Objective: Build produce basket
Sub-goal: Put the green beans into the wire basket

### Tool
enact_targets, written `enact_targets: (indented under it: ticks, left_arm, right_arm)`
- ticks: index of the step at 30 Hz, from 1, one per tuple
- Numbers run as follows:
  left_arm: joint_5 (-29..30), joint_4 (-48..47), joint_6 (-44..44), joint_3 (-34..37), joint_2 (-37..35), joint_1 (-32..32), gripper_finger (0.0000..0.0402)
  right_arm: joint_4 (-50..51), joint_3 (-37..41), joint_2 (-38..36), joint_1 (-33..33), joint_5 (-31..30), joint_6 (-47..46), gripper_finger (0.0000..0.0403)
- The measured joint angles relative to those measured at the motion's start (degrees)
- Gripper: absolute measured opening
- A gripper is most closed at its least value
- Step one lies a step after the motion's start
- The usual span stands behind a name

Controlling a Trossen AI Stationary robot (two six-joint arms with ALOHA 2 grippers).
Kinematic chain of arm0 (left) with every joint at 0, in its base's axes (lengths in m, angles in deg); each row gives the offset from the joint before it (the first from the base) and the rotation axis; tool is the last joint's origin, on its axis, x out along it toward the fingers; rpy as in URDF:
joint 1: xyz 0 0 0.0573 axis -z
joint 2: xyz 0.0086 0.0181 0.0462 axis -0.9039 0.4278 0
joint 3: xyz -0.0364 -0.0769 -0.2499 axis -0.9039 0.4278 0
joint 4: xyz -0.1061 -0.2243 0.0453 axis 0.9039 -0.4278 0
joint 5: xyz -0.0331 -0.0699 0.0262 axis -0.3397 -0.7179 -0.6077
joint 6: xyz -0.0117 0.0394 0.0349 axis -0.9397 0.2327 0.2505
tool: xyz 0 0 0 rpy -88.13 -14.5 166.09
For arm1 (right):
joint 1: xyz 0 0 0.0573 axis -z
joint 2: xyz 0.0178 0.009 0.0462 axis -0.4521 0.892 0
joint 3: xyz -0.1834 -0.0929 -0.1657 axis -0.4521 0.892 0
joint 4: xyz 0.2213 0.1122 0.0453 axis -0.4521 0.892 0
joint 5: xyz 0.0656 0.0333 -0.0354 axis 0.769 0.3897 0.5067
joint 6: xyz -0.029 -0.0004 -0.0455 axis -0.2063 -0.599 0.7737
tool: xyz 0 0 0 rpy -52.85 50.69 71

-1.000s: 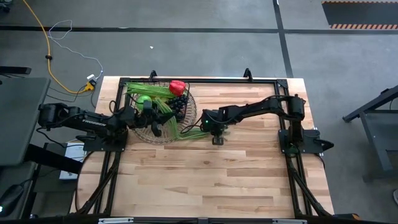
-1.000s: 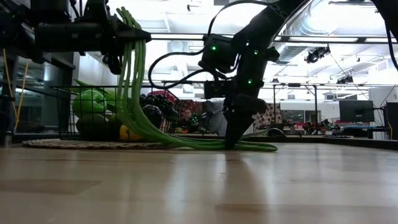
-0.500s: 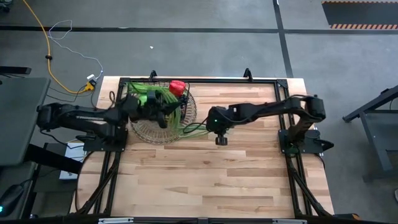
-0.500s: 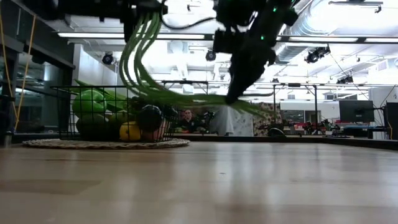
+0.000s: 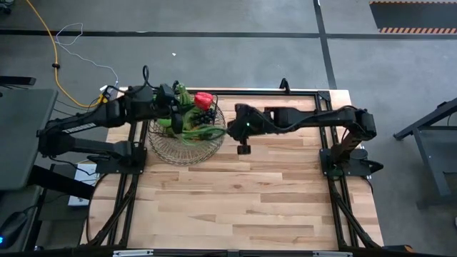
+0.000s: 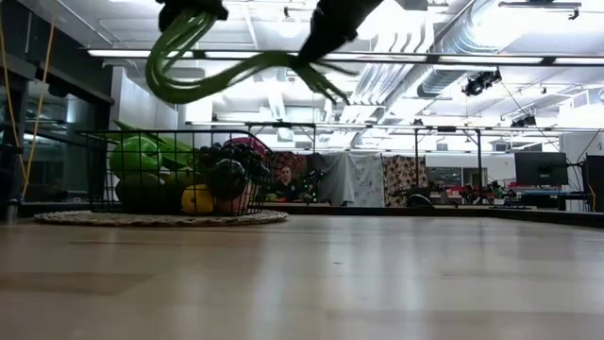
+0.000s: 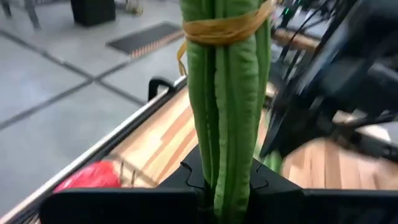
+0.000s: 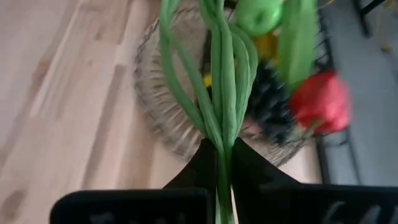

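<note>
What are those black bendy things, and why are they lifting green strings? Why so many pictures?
Those are two robot arms at a wooden table. Each ends in a gripper, a pincher with two fingers. The left gripper and the right gripper are both shut on the long green beans, one at each end, holding the bundle in the air above the basket. The basket already holds a red pepper, dark grapes and other toy produce. One camera looks down from above, one peeks across the tabletop, and one rides on each arm's wrist.

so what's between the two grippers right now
The beans hang slack between the left gripper and right gripper, each shut on one end, above the basket; low view.
</note>
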Motion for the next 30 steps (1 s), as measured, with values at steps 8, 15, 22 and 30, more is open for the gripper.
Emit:
enact_targets:
  ticks: [8, 15, 22, 30]
  left_arm:
    - [-11.1, -10.6, 1.1, -1.1, 1.9, -8.5, 0.0014]
    - [-14.9, -14.2, 5.7, -1.0, 5.2, -15.0, 0.0014]
    - [-17.1, -16.9, 9.6, -1.0, 6.0, -24.2, 0.0014]
    - [-23.4, -23.4, 10.5, -1.0, 9.5, -31.3, 0.0014]
  right_arm:
    - [1.6, -14.6, 9.5, 2.9, -0.3, 7.7, 0.0005]
    - [2.7, -26.5, 21.5, 5.5, 1.7, 13.1, 0.0006]
    - [2.4, -34.0, 27.9, 8.9, 2.1, 11.5, 0.0006]
    - [3.4, -34.6, 28.1, 10.4, -2.6, 6.6, 0.0006]
